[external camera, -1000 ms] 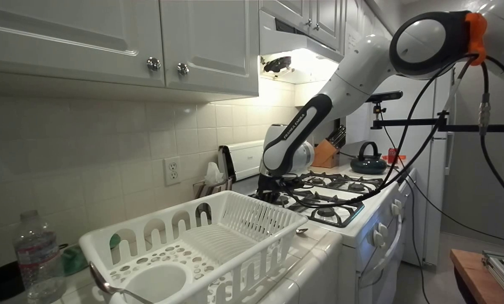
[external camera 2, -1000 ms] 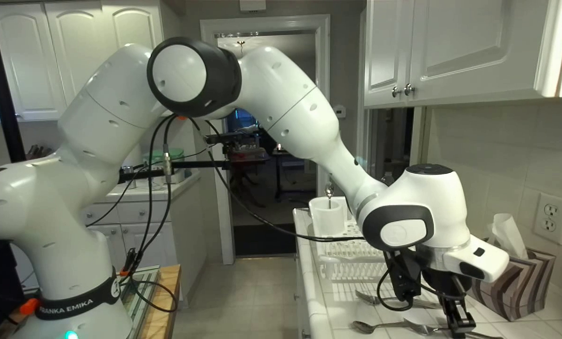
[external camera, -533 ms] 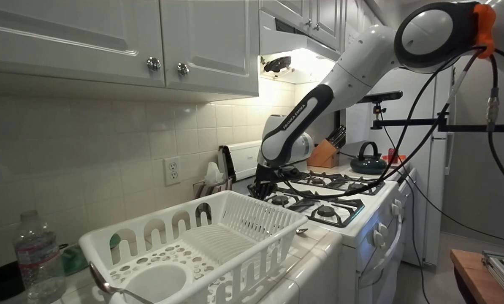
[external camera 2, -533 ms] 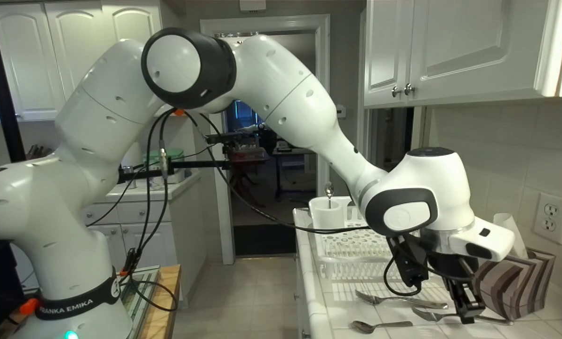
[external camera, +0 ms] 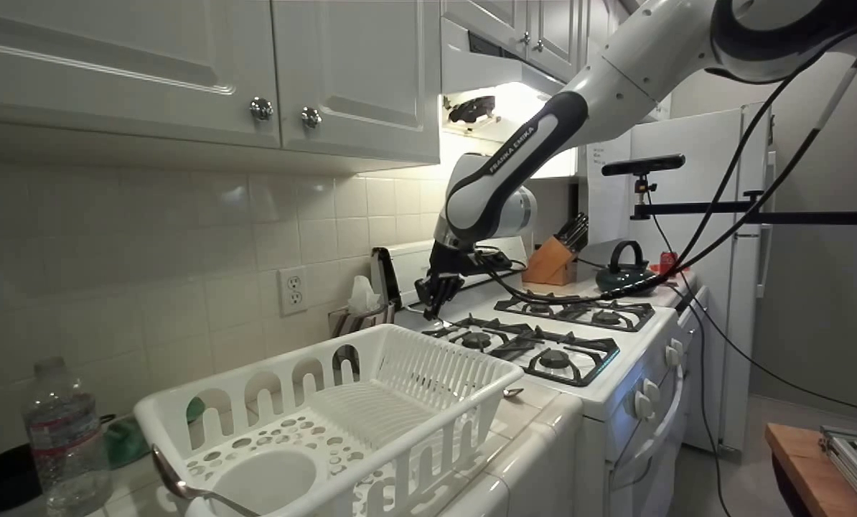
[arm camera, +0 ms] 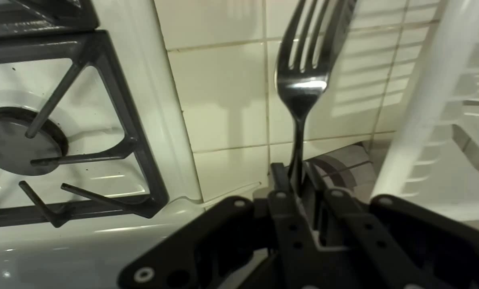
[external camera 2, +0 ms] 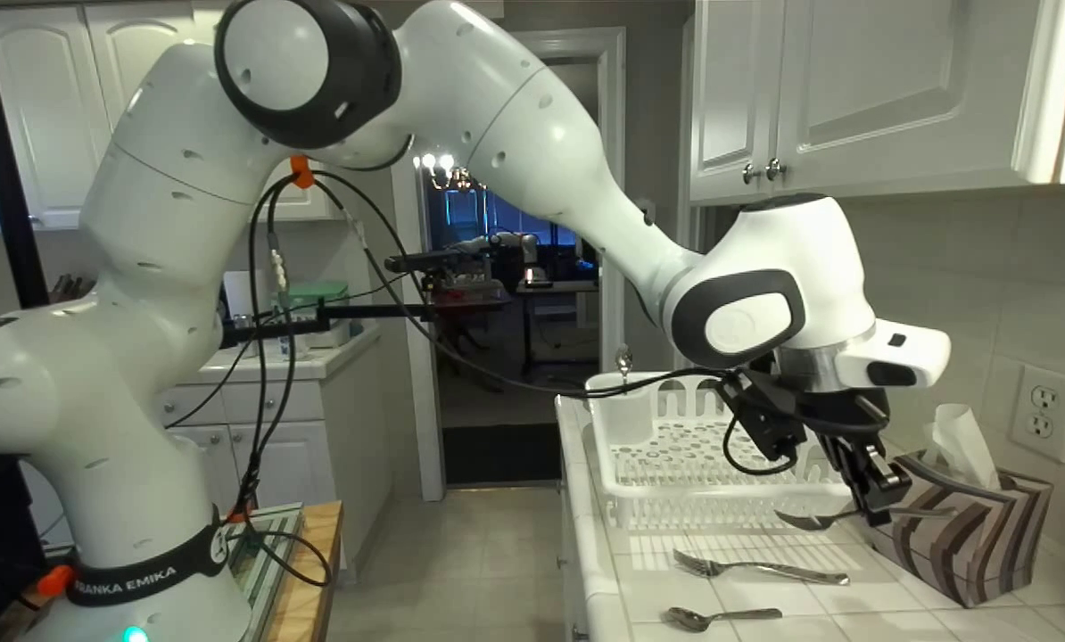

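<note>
A black Robotiq gripper clamps the handle of a four-tined metal fork, holding it above a white tiled counter between a plastic dish rack and a gas range. In the wrist view the tines point away from the fingers, and a fork-shaped shadow falls on the tiles; in an exterior view the fork lies close to level in the grip. Near the gripper stands a tissue box in brown and gray stripes, a white tissue rising from its top. On the counter below, a second fork and a spoon rest near each other but apart, their heads turned toward the front edge. The rack, white and slatted, stands next to them, a cup-shaped utensil holder in its corner with another spoon leaning out. On the range, black grates sit over the burners. Farther along, past the range, a wooden knife block stands near a dark kettle, and a red can sits beside the kettle. A white refrigerator rises behind them. At the opposite end of the counter, beyond the rack, a clear plastic bottle with a red-striped label stands near the tiled wall.
</note>
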